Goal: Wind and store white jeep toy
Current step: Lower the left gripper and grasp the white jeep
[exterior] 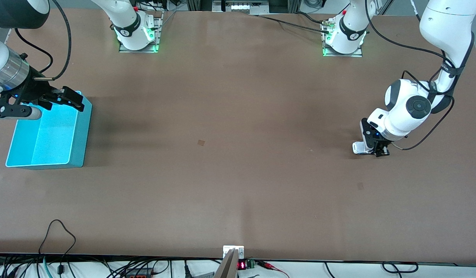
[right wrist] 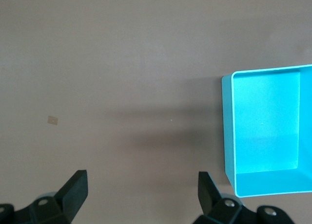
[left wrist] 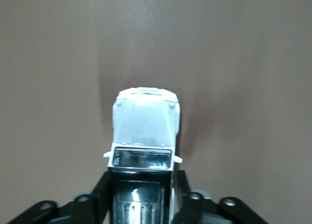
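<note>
The left gripper (exterior: pixel 378 151) is down at table (exterior: pixel 238 154) level near the left arm's end, fingers (left wrist: pixel 100 195) pinching the white jeep toy (exterior: pixel 359 148) at both sides of its black roof; hood and windscreen project past the fingertips. The toy appears to rest on the table, though wheel contact isn't visible. No legible lettering on toy or bin.

The right gripper (exterior: pixel 66 98) hangs to one side of the cyan bin (exterior: pixel 48 135), well above its rim, at the right arm's end, fingers (right wrist: pixel 73 187) spread wide, holding nothing. Bin interior is bare.
</note>
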You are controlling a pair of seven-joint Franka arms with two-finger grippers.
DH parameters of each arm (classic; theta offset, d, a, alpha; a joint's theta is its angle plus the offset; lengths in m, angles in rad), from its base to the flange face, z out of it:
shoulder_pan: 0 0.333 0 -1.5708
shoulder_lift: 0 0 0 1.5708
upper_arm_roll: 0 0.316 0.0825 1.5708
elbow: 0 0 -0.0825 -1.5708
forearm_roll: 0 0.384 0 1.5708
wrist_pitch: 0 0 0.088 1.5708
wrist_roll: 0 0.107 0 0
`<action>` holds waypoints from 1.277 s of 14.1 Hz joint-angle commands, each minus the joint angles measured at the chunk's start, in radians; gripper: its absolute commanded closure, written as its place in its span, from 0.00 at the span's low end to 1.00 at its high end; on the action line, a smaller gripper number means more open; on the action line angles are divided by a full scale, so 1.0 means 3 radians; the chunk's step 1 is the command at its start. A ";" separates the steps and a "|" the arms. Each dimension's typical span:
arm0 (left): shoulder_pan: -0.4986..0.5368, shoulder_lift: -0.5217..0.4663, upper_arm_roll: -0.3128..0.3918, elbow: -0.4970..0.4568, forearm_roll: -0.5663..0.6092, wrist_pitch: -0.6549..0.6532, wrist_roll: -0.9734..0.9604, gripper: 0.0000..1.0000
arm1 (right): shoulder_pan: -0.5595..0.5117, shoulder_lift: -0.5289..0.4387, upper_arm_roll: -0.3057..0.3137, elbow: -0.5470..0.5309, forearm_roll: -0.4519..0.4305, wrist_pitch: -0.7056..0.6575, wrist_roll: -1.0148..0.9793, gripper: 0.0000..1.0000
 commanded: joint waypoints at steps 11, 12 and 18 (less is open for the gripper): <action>0.0121 0.0129 -0.0026 0.0066 0.0066 -0.0029 0.0276 0.96 | -0.0071 0.0038 0.0008 0.0027 -0.0007 -0.0006 -0.0088 0.00; 0.0167 0.0145 -0.0021 0.0071 0.0066 -0.0034 0.0297 0.96 | -0.0076 0.0038 0.0008 0.0027 -0.0007 -0.0011 -0.0088 0.00; 0.0642 0.0380 -0.0021 0.0311 0.0066 -0.0157 0.0940 0.96 | -0.0087 0.0038 0.0008 0.0027 -0.0001 -0.0022 -0.0099 0.00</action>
